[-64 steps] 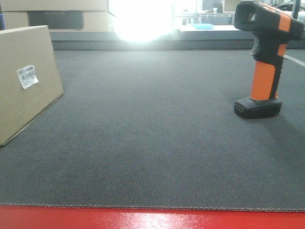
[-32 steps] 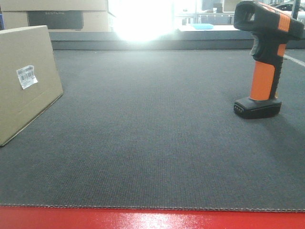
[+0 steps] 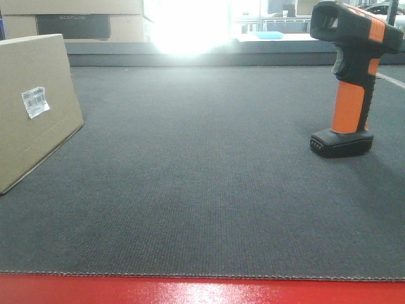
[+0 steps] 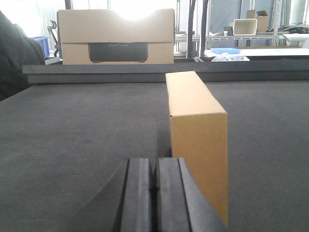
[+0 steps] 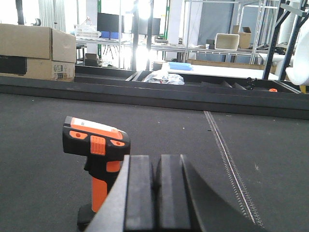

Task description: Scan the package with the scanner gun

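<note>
On the dark mat (image 3: 202, 190), one package (image 3: 31, 107), one scanner gun (image 3: 351, 76), both grippers' jaws clenched, empty.

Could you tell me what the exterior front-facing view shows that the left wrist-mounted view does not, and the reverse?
Only the exterior view shows the scanner gun standing upright on its base at the right, the package's white barcode label, and a red strip along the near edge of the dark mat. Only the left wrist view shows the left gripper, its pads pressed together on nothing, just in front of the package's narrow end face. Both show the package on the mat and a larger cardboard box with a dark panel behind it.
</note>
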